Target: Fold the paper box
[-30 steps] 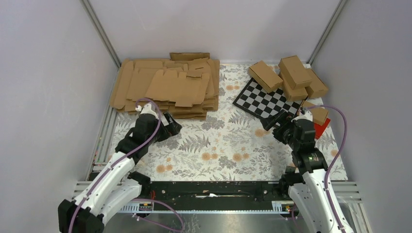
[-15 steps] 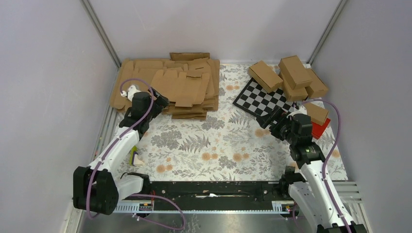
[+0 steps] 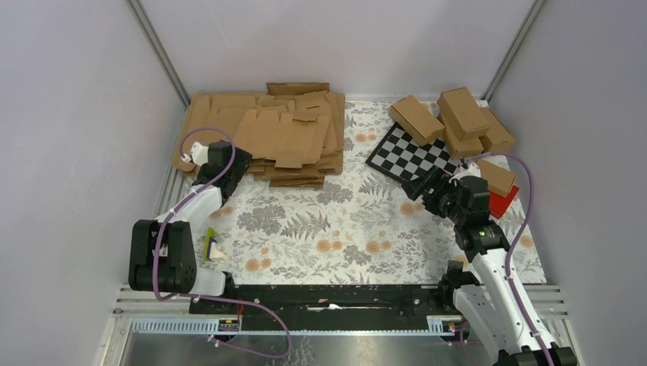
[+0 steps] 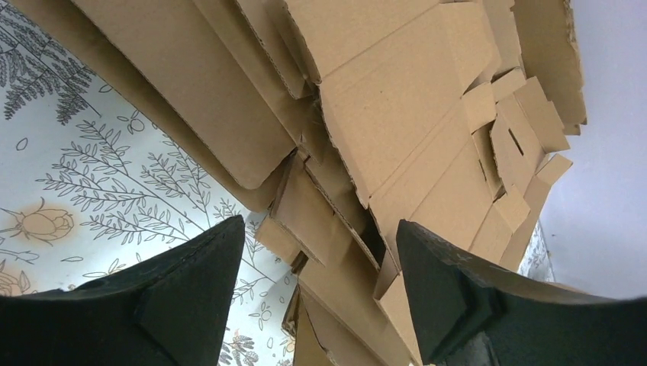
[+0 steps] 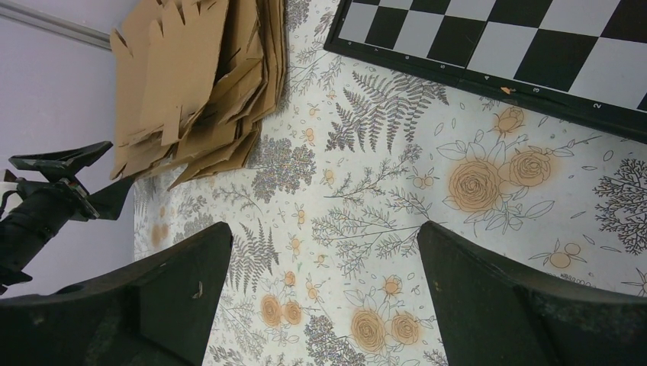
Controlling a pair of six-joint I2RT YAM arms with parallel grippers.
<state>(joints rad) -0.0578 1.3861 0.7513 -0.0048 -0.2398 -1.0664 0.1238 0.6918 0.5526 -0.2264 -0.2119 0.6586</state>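
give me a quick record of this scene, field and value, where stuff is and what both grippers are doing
flat paper box sheets: stacked at the far left of the table
left gripper: open, at the stack's near edge, nothing held
right gripper: open, empty, above the floral cloth near the checkerboard
folded boxes: piled far right, beyond the checkerboard
red box: right edge, partly under a brown box
task progress: no sheet picked up yet

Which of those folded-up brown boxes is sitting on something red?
The folded box set apart from the rest, lying on the red box; the other folded boxes are heaped farther back beside the checkerboard.
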